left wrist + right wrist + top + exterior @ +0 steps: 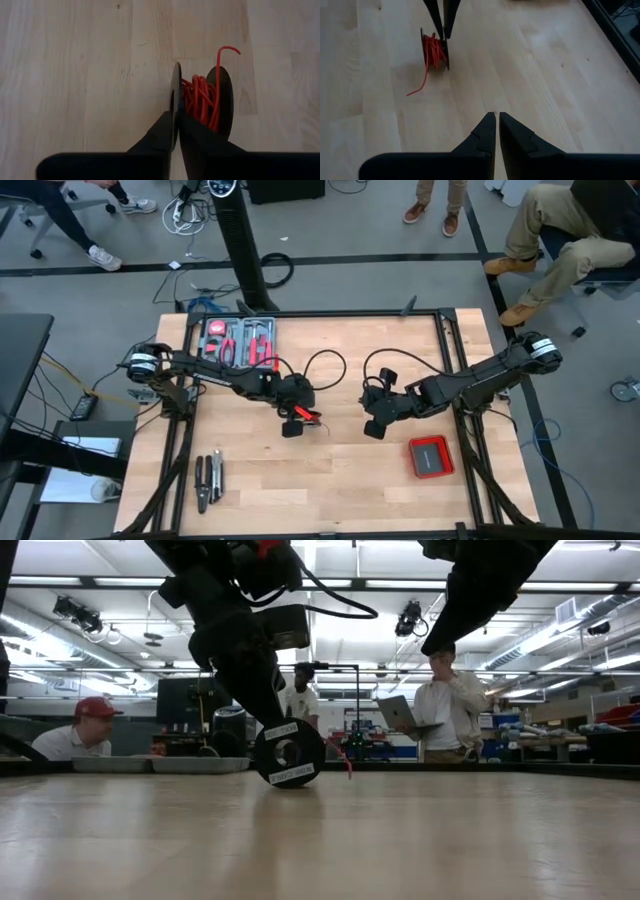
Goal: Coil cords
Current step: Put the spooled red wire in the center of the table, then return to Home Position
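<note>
A small black spool (288,752) wound with thin red wire (200,97) stands on edge near the table's middle (298,418). The wire's free end (226,49) sticks out of the winding and trails on the wood in the right wrist view (417,87). My left gripper (292,423) is shut on the spool. My right gripper (374,427) is shut and empty, to the right of the spool and above the table; its closed fingers show in its wrist view (495,120). My left gripper pinches one black flange of the spool (176,95) at its rim between its two fingers, one finger (197,132) reaching in beside the red winding. The fingers come slanting down from above. The spool stands upright on edge, its lower rim (288,784) at the table.
A flat red square box (431,456) lies at the right front. A tray of red-handled tools (240,340) sits at the far left. Pliers (208,480) lie at the left front. People (445,705) show beyond the table's far edge.
</note>
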Robot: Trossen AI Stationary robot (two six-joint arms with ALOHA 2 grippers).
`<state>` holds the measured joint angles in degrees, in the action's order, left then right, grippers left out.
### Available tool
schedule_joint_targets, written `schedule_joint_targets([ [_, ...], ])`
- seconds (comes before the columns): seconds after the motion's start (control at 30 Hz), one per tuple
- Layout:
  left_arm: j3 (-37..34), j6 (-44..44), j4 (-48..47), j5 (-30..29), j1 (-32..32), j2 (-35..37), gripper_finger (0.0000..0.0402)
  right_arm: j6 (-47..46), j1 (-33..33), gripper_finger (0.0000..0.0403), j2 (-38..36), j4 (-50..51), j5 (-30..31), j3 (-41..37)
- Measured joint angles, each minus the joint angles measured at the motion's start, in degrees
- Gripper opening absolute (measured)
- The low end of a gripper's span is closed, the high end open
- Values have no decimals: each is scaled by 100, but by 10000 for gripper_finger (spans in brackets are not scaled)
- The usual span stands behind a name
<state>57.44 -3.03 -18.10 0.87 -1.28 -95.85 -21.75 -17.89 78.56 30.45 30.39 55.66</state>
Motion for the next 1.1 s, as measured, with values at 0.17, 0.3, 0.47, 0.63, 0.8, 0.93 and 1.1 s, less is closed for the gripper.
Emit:
schedule_joint_targets([
  [0.17,-1,-9,0,-5,0,-1,66,18,0,20,0,-3,0,0],
  [0.3,-1,-15,2,-17,0,-1,79,20,0,20,0,-4,0,0],
  [0.47,-1,-20,-22,-18,0,-1,81,25,0,20,0,-17,0,0],
  [0.63,-1,-26,-20,-18,0,-1,81,34,2,20,0,-19,-2,0],
  [0.8,107,-35,-353,54,4,4,81,45,2,20,0,-12,-2,0],
  [0.93,500,152,-1054,39,4,33,81,88,0,20,-157,88,-6,0],
  [1.1,796,447,-1509,26,4,223,81,123,-175,20,-744,162,49,1],
])
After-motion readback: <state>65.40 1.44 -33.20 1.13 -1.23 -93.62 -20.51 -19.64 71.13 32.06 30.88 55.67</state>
